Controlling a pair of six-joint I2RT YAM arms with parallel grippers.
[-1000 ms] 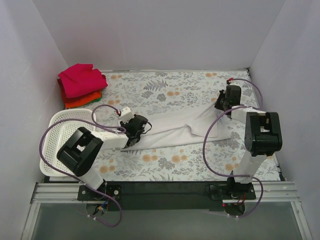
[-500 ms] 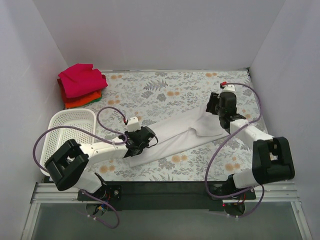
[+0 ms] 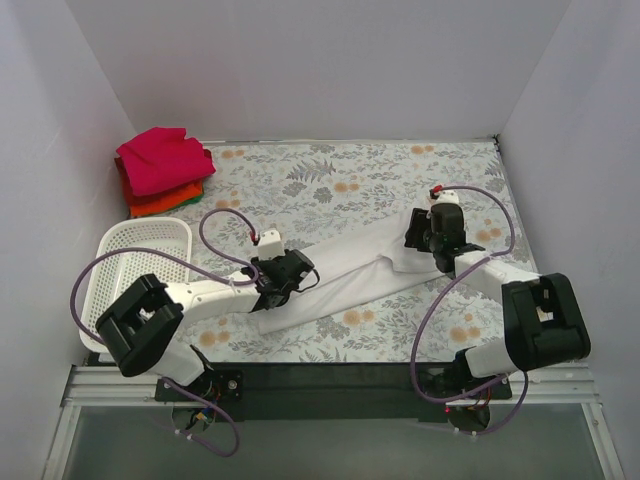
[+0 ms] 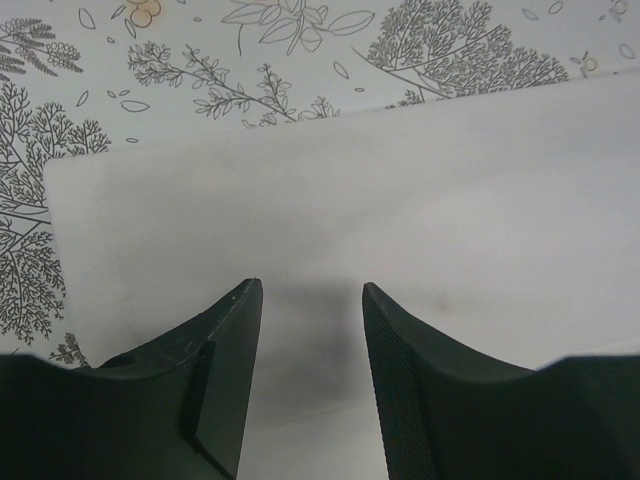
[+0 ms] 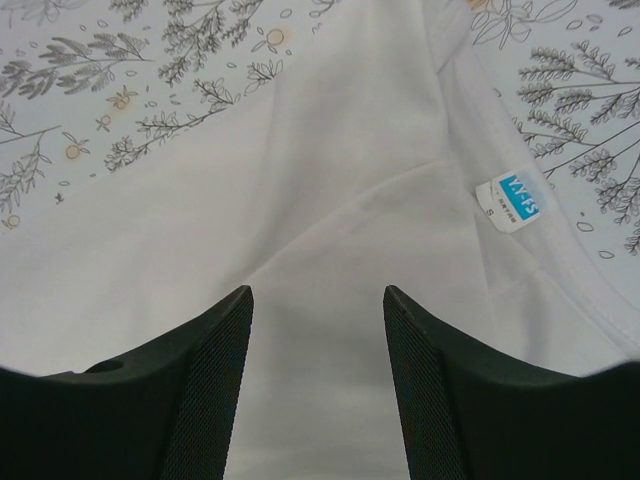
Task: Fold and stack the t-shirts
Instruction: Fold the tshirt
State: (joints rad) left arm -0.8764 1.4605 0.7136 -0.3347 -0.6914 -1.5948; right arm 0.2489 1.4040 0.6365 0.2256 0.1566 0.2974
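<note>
The white t-shirt (image 3: 350,272) lies folded into a long band across the floral table, from lower left to upper right. My left gripper (image 3: 291,270) is open just above its left end; the cloth (image 4: 400,200) fills that wrist view between the fingers (image 4: 225,340). My right gripper (image 3: 418,235) is open above the collar end, where a blue size label (image 5: 517,200) shows. The magenta-pink t-shirt (image 3: 160,158) lies folded on the red-orange one (image 3: 158,203) at the far left corner; a green edge (image 3: 196,187) peeks out beneath them.
A white mesh basket (image 3: 125,262) stands at the left edge of the table, beside my left arm. Purple cables loop over both arms. White walls close the table on three sides.
Both grippers have let go of the shirt and stand open over it. The shirt still lies in a long folded band. The right gripper moved slightly nearer and left.
</note>
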